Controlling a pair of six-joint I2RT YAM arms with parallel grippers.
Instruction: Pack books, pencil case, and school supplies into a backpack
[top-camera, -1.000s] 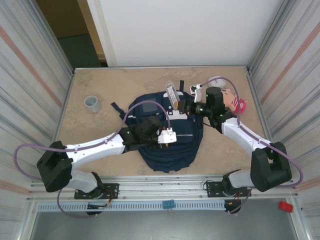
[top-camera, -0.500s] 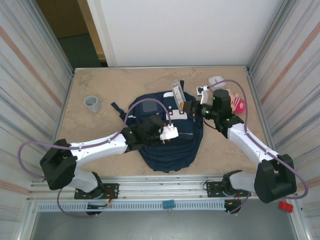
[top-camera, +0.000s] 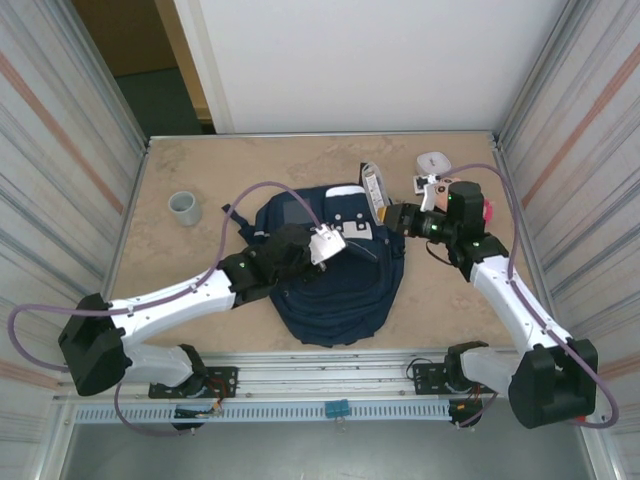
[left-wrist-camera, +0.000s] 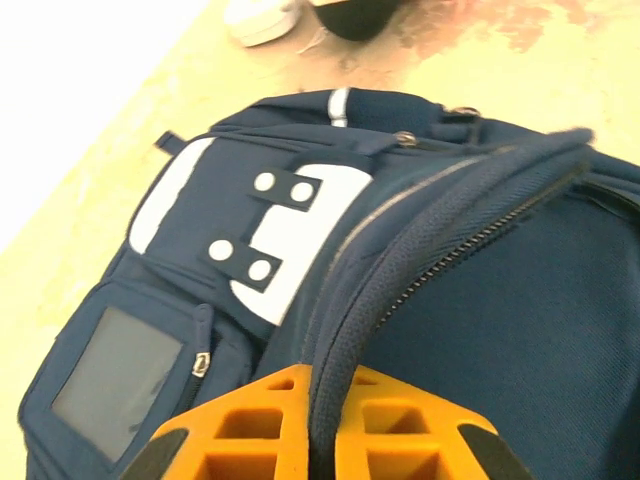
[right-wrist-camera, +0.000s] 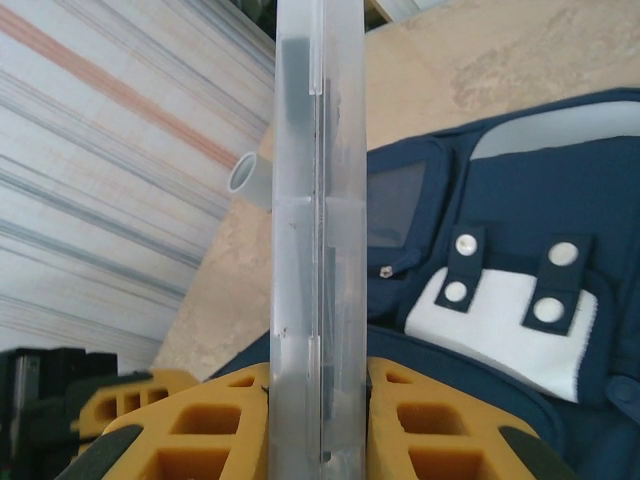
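Here the backpack (top-camera: 340, 290) lies flat in the middle of the table (top-camera: 200, 160), white patches facing up. The left gripper (top-camera: 335, 243) is clenched on the padded, zippered rim of the backpack's opening; in the left wrist view its orange fingers (left-wrist-camera: 400, 440) pinch that rim between them. The right gripper (top-camera: 390, 213) grasps the pencil case (top-camera: 373, 187) by one end, holding it on edge at the backpack's far right corner. A grey cup (top-camera: 184, 207) stands near the table's left edge.
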